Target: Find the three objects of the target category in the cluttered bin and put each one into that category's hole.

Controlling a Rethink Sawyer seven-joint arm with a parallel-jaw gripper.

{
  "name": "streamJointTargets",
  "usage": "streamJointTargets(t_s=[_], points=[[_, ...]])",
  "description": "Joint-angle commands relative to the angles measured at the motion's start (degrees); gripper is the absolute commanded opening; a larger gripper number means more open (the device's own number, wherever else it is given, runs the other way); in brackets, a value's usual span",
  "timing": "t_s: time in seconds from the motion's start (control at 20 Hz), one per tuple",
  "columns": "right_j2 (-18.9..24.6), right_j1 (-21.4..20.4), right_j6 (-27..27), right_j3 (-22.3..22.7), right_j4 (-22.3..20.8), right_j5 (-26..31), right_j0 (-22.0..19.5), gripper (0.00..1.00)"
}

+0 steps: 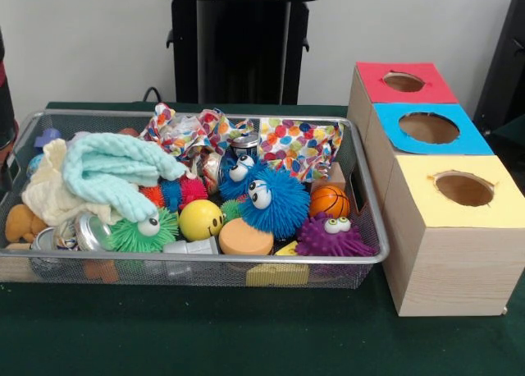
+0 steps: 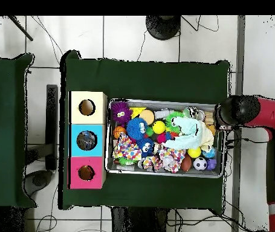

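The wire mesh bin (image 1: pixel 205 262) stands on the green table, full of clutter; it also shows in the overhead view (image 2: pixel 164 175). One tan-brown plush animal (image 1: pixel 18 222) lies at the bin's left end in the front view, half under a cream cloth (image 1: pixel 49 197). I see no other plush animals; they may be buried. The red-topped box's hole (image 1: pixel 404 82) is at the far end of the row of boxes, and it shows in the overhead view (image 2: pixel 86 173). My gripper (image 2: pixel 229 113) hangs under the arm's black head at the bin's right end in the overhead view.
The blue-topped box (image 1: pixel 429 128) and the yellow-topped box (image 1: pixel 463 189) stand beside the bin. In the bin are a mint cloth (image 1: pixel 115 175), a blue spiky ball (image 1: pixel 272 199), a purple one (image 1: pixel 332 236), a small basketball (image 1: pixel 329 201) and patterned cloth (image 1: pixel 299 144).
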Motion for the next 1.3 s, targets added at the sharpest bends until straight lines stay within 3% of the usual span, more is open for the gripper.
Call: streamJointTargets(t_s=[0.05, 1.3], points=[[-0.34, -0.06, -7.99, 6.78, -0.43, -4.05, -0.32, 1.00], [-2.91, 3.16, -6.02, 7.35, -2.84, -7.29, -0.03, 1.00]])
